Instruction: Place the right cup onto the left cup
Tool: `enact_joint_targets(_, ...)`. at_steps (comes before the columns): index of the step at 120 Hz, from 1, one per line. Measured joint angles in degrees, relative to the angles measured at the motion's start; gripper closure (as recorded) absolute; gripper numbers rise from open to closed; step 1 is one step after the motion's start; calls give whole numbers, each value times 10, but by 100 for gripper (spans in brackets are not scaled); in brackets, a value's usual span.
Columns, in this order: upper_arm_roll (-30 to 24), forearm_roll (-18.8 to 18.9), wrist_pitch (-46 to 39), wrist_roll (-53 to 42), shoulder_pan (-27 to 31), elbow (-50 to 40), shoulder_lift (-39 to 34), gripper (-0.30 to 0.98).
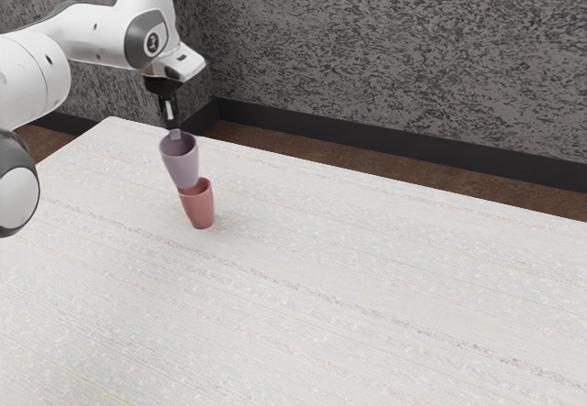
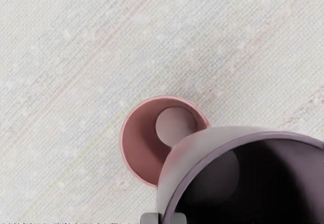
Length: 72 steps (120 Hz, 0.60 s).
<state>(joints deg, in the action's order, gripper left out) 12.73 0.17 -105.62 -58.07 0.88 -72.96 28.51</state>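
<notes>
My gripper [image 1: 174, 134] is shut on the rim of the purple cup [image 1: 182, 164], which hangs upright with its mouth up. Below it, the pink cup [image 1: 200, 208] stands upright on the table, its rim partly hidden behind the purple cup's base in the exterior view. In the wrist view the two fingertips [image 2: 163, 218] pinch the wall of the purple cup [image 2: 190, 158] from both sides. The pink cup [image 2: 144, 133] shows its open mouth and inner bottom there, partly covered by the purple cup and offset to one side of it.
The pale, streaked table [image 1: 348, 287] extends widely around the cups. Its back edge runs near the arm, with a dark baseboard [image 1: 367, 142] and a rough grey wall [image 1: 394, 49] behind it.
</notes>
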Motion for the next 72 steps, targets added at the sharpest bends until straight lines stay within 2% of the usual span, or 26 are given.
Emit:
enact_joint_targets(42, 10, 3, 5, -18, 2, 2, 16, 79)
enact_joint_targets(72, 9, 13, 7, -30, -2, 36, 35, 79)
